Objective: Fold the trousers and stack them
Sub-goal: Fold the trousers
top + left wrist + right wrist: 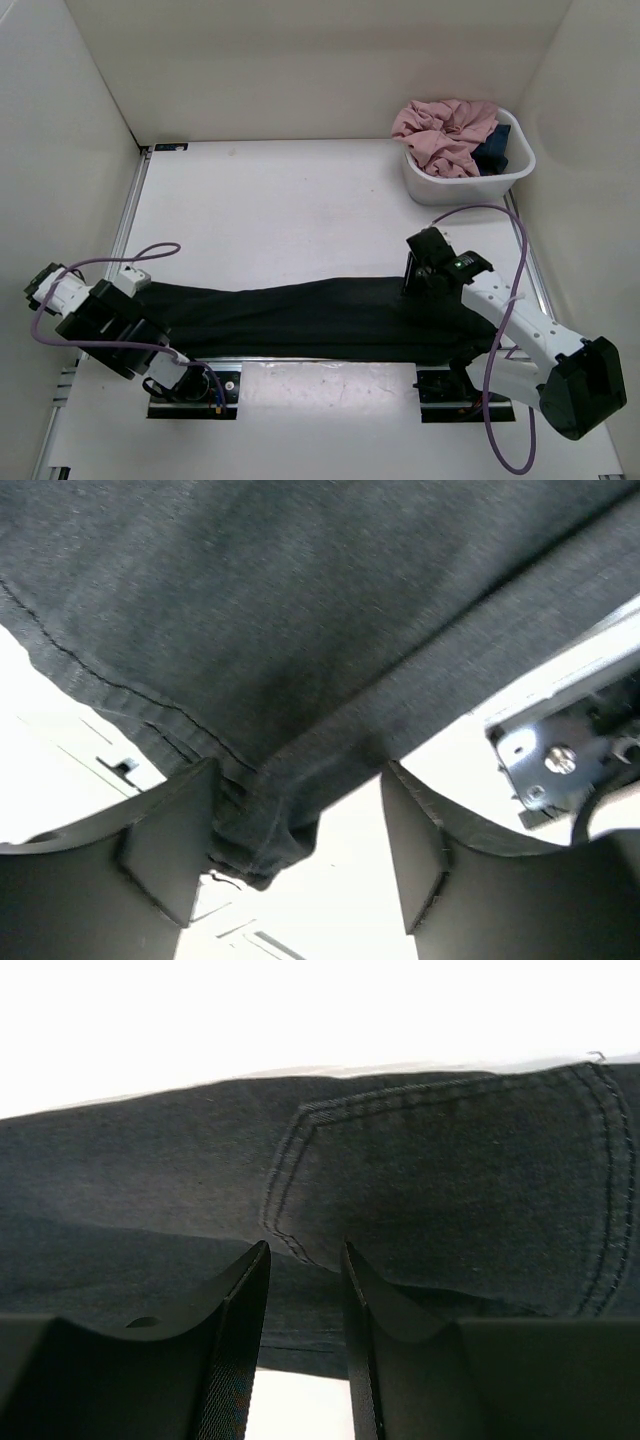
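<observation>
Two grippers, both low over the near strip of the tabletop; neither grip is fully legible.

1. Left gripper: in the overhead view it is hidden under its own arm at the left end of the cloth. In the wrist view the fingers stand well apart, released. A bunched hem corner of the trousers sits between them, touching the left-hand finger, with bright tabletop showing between the bunch and the other finger. The rest of the cloth fills the upper frame and is cut off at its edges. A metal bracket with a screw sits at the right, partly out of frame.

2. Right gripper: jaws close together, leaving a narrow gap. Dark cloth shows through the gap, just below a stitched back pocket. Whether a fold is pinched or merely lies behind the fingers cannot be told. The top of that view is washed out white.

3. Trousers: black, laid lengthwise left to right along the near edge. One end is at the left gripper; the other is covered by the right gripper and its arm. The separate legs are indistinguishable, black on black.

4. Basket: white, in the far right corner, well apart from the trousers. It holds a crumpled pink garment and a dark blue garment, the latter mostly hidden behind the pink.
</observation>
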`<control>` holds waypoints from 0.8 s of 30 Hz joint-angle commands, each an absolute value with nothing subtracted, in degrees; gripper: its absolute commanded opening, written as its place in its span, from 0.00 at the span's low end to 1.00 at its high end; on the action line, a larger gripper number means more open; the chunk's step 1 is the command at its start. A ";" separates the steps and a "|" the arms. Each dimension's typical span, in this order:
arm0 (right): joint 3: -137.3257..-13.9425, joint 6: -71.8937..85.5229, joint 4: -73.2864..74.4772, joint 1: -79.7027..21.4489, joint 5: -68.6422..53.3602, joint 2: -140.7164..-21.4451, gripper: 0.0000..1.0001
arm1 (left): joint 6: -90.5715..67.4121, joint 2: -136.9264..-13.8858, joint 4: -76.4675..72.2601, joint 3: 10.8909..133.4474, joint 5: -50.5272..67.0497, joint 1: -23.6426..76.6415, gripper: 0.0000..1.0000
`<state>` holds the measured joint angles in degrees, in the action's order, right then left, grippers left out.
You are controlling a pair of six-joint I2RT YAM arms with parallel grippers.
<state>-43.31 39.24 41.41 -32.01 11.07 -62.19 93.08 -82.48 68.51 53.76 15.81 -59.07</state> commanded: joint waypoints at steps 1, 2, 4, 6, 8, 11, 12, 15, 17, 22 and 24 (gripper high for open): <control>-43.07 39.03 43.24 -32.34 12.57 -61.17 0.40 | 93.96 -82.88 73.55 57.30 14.77 -58.97 0.78; -43.07 39.02 43.24 -32.34 12.57 -61.17 0.40 | 93.96 -83.66 73.56 57.91 14.24 -58.97 0.80; -43.07 39.02 43.24 -32.34 13.09 -61.17 0.40 | 93.35 -84.19 72.96 57.14 12.49 -58.97 0.80; -43.07 39.02 43.76 -32.34 13.70 -61.17 0.40 | 93.34 -84.20 71.90 56.43 11.08 -58.97 0.64; -43.59 39.02 43.77 -32.34 13.71 -61.17 0.40 | 93.34 -84.20 71.89 55.90 10.02 -58.97 0.45; -42.98 39.02 43.77 -32.34 14.24 -61.17 0.40 | 93.34 -84.20 72.42 55.90 8.88 -58.97 0.15; -42.37 39.02 44.29 -32.34 14.85 -61.17 0.40 | 93.34 -83.59 72.42 55.90 8.88 -58.97 0.15; -40.70 40.34 44.91 -31.03 15.38 -63.62 0.37 | 91.33 -81.31 68.48 58.43 14.39 -58.97 0.15; -40.17 41.39 44.91 -29.54 15.38 -65.82 0.36 | 87.55 -78.24 65.85 63.60 23.61 -58.97 0.15; -39.46 42.53 43.16 -28.92 13.45 -71.18 0.29 | 79.12 -67.70 55.92 67.24 36.19 -54.24 0.15; -39.46 42.54 43.15 -28.39 13.45 -71.81 0.28 | 74.02 -65.31 53.53 69.51 39.45 -53.00 0.15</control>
